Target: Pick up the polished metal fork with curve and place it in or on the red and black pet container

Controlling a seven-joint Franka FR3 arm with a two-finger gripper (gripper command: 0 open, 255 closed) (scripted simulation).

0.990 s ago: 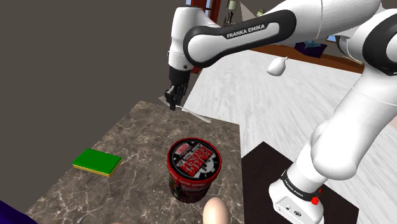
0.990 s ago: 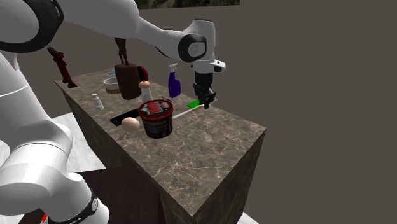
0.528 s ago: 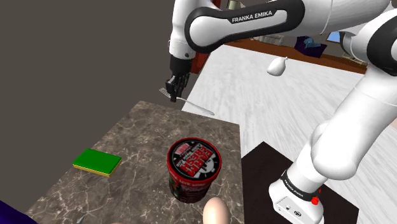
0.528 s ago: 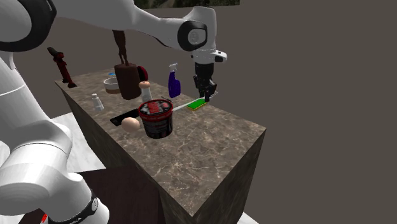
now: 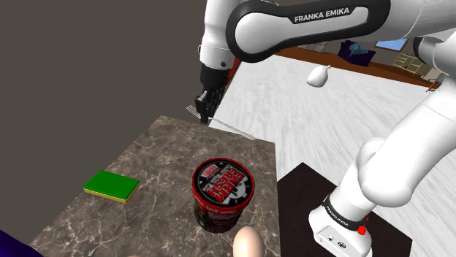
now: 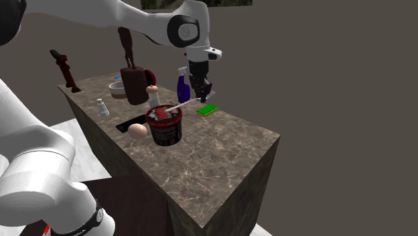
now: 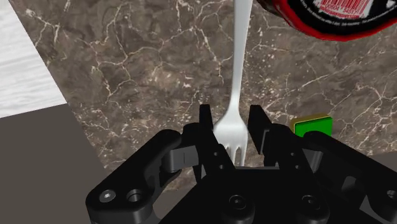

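Note:
My gripper (image 5: 207, 102) (image 6: 201, 90) (image 7: 231, 121) is shut on the tine end of a pale metal fork (image 7: 236, 70) (image 6: 179, 105) and holds it in the air above the marble counter (image 5: 161, 168). The tines (image 5: 191, 111) stick out beside the fingers. In the second exterior view the handle slants down toward the top of the red and black container (image 6: 165, 125). That container (image 5: 222, 193) (image 7: 331, 16) stands upright on the counter, nearer the stand than the gripper. In the wrist view the handle runs on toward it.
A green sponge (image 5: 111, 185) (image 6: 207, 109) (image 7: 312, 124) lies on the counter. A pale egg-shaped object (image 5: 247, 242) (image 6: 137, 131) sits beside the container. A blue spray bottle (image 6: 183, 86), a dark brown jug (image 6: 135, 85) and a small white shaker (image 6: 102, 107) stand farther along.
The gripper has lifted the fork higher and carried it toward the container. The handle now reaches over the container's rim in the second exterior view.

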